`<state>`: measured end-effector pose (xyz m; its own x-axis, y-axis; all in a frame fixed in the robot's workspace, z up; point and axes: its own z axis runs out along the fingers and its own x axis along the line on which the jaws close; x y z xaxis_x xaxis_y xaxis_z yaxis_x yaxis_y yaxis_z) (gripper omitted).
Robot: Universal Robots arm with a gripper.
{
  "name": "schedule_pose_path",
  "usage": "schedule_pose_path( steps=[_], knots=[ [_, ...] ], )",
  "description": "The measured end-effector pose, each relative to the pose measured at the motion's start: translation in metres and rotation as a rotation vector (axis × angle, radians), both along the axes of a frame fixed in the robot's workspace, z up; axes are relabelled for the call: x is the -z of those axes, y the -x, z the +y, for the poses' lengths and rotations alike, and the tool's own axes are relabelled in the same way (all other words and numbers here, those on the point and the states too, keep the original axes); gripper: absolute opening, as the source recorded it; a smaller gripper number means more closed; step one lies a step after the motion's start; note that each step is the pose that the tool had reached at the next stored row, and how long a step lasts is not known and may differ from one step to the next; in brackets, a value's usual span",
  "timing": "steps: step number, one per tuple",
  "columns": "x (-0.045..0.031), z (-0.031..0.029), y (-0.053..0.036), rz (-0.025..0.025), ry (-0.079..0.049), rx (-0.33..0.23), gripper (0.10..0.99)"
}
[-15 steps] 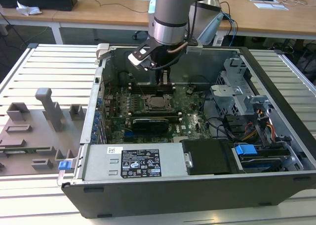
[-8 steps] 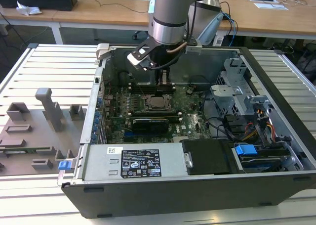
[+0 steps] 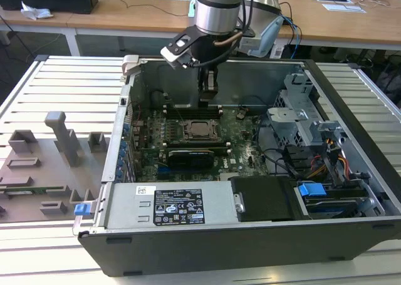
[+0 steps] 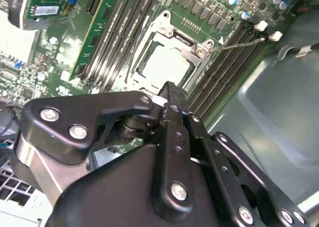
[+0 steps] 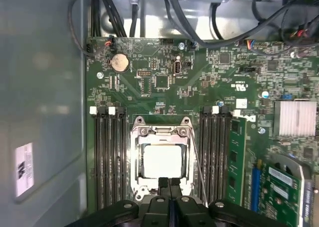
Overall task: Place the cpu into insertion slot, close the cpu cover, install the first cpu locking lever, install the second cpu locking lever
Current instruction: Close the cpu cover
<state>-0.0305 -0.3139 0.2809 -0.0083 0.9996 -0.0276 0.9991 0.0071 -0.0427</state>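
Observation:
The cpu lies with its silvery top up in the insertion slot of the green motherboard. The cpu cover rests down over it, so the chip shows through the square window. A thin wire locking lever runs beside the socket, next to the memory slots; in the second wrist view this lever sticks out over them. My gripper hovers above the socket's edge, fingers pressed together with nothing between them. In the exterior view the gripper hangs inside the case above the cpu.
Long black memory slots flank the socket on both sides. A black expansion card sits beside the socket. Cables and drive bays crowd the case at the exterior view's right. Grey fixtures stand on the table outside.

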Motion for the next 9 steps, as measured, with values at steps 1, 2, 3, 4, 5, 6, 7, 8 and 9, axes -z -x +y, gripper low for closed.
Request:
schedule_pose_path(
  steps=[1,2,3,4,5,6,7,8,9],
  knots=[
    [-0.0006,0.0000,0.0000,0.0000,0.000,0.000,0.106],
    [-0.0006,0.0000,0.0000,-0.0001,0.000,0.000,0.106],
    [-0.0006,0.0000,0.0000,-0.0001,0.000,0.000,0.106],
    [-0.0007,0.0000,0.0000,0.0000,0.000,0.000,0.106],
    [-0.0008,0.0000,0.0000,0.0000,0.000,0.000,0.106],
    [-0.0008,0.0000,0.0000,0.0000,0.000,0.000,0.106],
    [-0.0008,0.0000,0.0000,0.0000,0.000,0.000,0.106],
    [-0.0009,0.0000,0.0000,0.0000,0.000,0.000,0.106],
    [-0.0009,0.0000,0.0000,0.0000,0.000,0.000,0.106]
  ],
)
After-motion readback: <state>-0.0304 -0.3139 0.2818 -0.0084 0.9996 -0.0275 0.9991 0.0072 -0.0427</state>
